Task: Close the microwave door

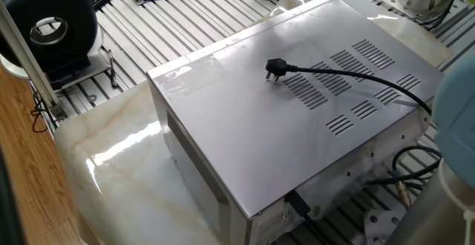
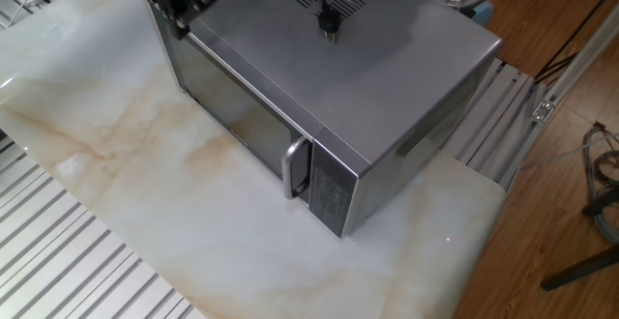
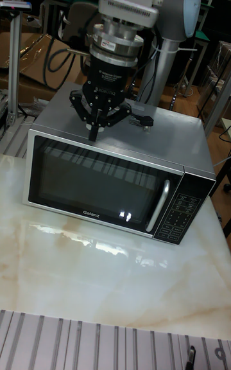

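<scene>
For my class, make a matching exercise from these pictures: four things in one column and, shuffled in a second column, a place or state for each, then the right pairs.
Things
1. microwave door
2. plug
3. gripper
4. door handle

Places or states
A. lying on top of the microwave
B. above the door's top edge, at its hinge end
C. shut flush with the casing
D. upright bar beside the keypad

Pairs: 1-C, 2-A, 3-B, 4-D
</scene>
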{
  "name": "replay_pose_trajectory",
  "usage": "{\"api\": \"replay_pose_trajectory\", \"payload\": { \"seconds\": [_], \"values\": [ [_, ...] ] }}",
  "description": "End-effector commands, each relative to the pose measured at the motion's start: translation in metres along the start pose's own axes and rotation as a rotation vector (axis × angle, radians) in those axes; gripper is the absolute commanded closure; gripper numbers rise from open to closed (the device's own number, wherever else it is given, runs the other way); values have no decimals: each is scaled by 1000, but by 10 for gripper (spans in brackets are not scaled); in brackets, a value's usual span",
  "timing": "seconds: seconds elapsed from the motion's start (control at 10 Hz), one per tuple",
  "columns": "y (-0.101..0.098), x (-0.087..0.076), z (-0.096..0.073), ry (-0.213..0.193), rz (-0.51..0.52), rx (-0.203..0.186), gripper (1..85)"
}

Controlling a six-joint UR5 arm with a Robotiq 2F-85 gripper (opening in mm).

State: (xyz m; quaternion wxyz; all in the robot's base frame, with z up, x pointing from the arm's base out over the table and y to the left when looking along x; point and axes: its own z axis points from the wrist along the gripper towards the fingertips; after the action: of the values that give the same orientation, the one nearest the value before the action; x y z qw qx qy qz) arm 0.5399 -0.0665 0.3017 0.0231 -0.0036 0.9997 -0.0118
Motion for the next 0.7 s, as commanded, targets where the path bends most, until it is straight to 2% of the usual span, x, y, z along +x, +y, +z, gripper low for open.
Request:
{"api": "replay_pose_trajectory", "payload": {
  "seconds": [0.0, 0.2, 0.4, 0.6],
  "values": [
    [-11, -2, -7, -42, 63, -21, 847],
    [-14, -1, -9, -48, 71, -23, 847],
    [-4, -2, -7, -57, 69, -53, 847],
    [-3, -3, -8, -61, 66, -58, 847]
  ]
}}
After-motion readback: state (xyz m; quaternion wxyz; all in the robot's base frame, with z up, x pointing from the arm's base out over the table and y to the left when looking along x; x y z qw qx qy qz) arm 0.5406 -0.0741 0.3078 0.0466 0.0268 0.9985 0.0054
